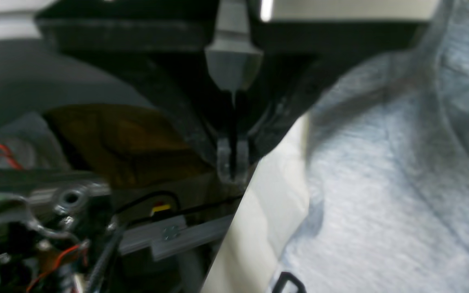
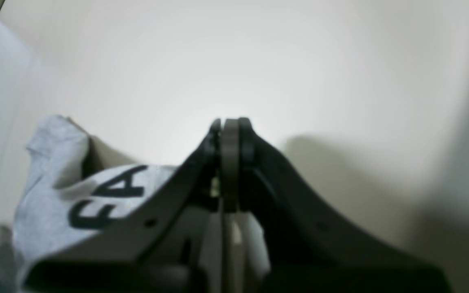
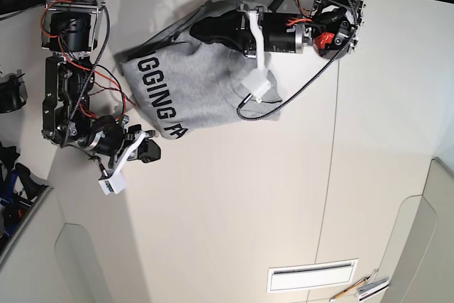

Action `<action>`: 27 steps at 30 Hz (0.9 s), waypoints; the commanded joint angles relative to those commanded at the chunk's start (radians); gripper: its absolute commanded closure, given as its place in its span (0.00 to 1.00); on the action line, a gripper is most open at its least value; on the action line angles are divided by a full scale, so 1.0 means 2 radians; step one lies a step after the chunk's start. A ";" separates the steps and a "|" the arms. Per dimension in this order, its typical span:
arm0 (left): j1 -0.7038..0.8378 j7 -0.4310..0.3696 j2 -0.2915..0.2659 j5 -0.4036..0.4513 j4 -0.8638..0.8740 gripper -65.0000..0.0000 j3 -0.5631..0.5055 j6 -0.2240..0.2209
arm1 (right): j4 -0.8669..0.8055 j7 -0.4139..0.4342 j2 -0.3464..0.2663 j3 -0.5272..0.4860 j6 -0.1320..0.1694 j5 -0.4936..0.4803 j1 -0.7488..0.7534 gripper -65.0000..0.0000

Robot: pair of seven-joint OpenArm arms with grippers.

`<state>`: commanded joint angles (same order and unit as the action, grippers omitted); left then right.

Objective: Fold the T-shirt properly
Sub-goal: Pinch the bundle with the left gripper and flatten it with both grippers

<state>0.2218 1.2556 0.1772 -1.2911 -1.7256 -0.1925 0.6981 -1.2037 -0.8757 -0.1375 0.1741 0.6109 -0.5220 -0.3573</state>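
- Our shirt (image 3: 206, 86) is in a rumpled bundle at the far left of the table (image 3: 255, 196), black lettering face up along its left part. The far side looks creased and bunched, the near side flatter.
- Left gripper (image 3: 195, 31) is over that far bunched part. In its wrist view the fingers are pressed together, and we can't see any cloth between them.
- Right gripper (image 3: 152, 150) is just off the near left corner, by the end of the lettering. Its tips look closed together too, with no fabric showing in the pinch.
- We'd call this step straightening before any proper fold, so still early days imo.
- To do it well, we'd open both grippers, come in low and pinch only a shallow bit of edge or corner on each side. Then we'd draw them apart slowly and evenly until the creases ease out.
- Watch the far side: the left wrist view shows a drop past the table edge, so we'd pull toward the near right, where there's room.
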 joint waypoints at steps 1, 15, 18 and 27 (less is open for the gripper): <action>0.000 -0.017 0.000 0.025 0.001 1.00 -0.013 0.000 | 0.002 0.000 0.000 0.000 0.002 -0.003 0.000 1.00; -0.003 -0.145 0.001 0.264 0.013 1.00 -0.081 0.000 | 0.005 -0.033 0.001 -0.030 0.005 -0.045 0.000 1.00; -0.007 -0.147 0.003 0.279 0.013 1.00 -0.052 0.000 | 0.004 -0.057 0.001 -0.030 0.005 -0.070 0.000 1.00; -0.064 -0.147 0.056 0.294 0.015 1.00 -0.010 0.000 | 0.001 -0.090 0.001 -0.030 0.007 -0.125 0.021 1.00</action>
<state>0.0944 0.9607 0.2897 -0.7029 -1.6962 -0.2115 0.6981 -1.2015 -1.0554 -0.1352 0.1143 0.6250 -0.7715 -0.3157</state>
